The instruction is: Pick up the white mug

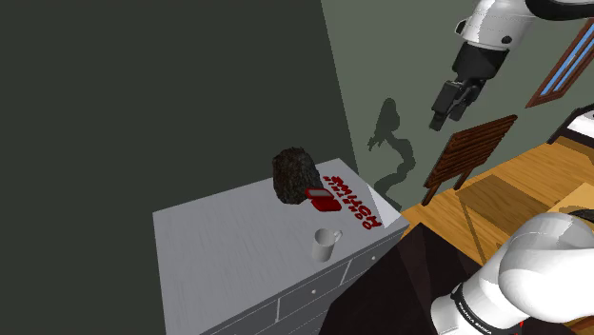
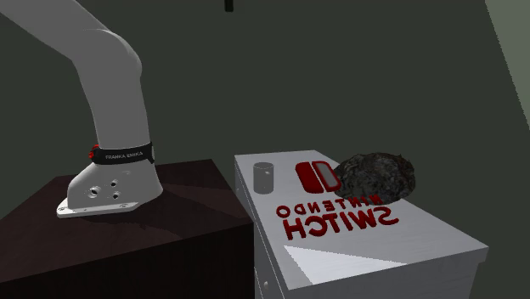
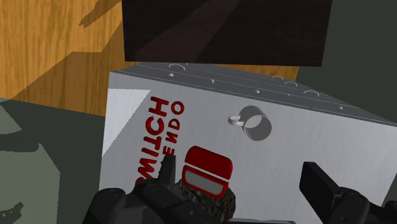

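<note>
Well above white mug (image 1: pixel 325 245), jaws apart

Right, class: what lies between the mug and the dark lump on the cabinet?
In the second exterior view, the red Switch logo, a raised piece on the cabinet, lies between the mug and the lump.
</note>
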You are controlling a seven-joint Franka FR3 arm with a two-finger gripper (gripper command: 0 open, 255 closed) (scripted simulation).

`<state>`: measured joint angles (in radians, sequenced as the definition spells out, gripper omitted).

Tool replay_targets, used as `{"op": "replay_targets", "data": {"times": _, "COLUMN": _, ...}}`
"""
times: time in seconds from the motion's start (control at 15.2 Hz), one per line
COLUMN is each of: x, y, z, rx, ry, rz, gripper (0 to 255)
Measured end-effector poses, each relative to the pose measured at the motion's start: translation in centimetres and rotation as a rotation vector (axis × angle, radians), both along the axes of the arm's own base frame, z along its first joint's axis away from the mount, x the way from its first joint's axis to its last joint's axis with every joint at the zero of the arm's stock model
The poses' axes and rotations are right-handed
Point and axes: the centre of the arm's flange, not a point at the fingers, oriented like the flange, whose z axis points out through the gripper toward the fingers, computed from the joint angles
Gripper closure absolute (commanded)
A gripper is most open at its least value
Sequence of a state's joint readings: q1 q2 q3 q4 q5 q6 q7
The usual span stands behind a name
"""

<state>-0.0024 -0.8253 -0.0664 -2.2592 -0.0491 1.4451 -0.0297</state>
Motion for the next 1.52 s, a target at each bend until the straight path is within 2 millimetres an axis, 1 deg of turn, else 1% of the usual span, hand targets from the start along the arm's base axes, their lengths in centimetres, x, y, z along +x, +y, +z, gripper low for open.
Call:
{"op": "replay_targets", "data": {"times": 0.07, "x": 0.0, "y": 0.0, "z": 0.0, "rx": 0.000, "ry": 0.000, "rz": 0.000, "gripper": 0}}
{"op": "replay_targets", "data": {"times": 0.13, "x": 0.2, "y": 0.3, "z": -0.5, "rx": 0.000, "ry": 0.002, "rz": 0.001, "gripper": 0}}
{"op": "replay_targets", "data": {"times": 0.33, "x": 1.5, "y": 1.4, "z": -3.1, "rx": -0.002, "ry": 0.014, "rz": 0.009, "gripper": 0}}
{"op": "replay_targets", "data": {"times": 0.53, "x": 3.5, "y": 2.6, "z": -6.9, "rx": -0.005, "ry": 0.029, "rz": 0.018, "gripper": 0}}
{"op": "replay_targets", "data": {"times": 0.79, "x": 5.2, "y": 4.4, "z": -11.8, "rx": -0.008, "ry": 0.047, "rz": 0.029, "gripper": 0}}
{"op": "replay_targets", "data": {"times": 1.06, "x": 6.6, "y": 6.2, "z": -16.6, "rx": -0.011, "ry": 0.064, "rz": 0.041, "gripper": 0}}
{"op": "replay_targets", "data": {"times": 1.52, "x": 9.9, "y": 9.6, "z": -24.6, "rx": -0.017, "ry": 0.096, "rz": 0.061, "gripper": 0}}
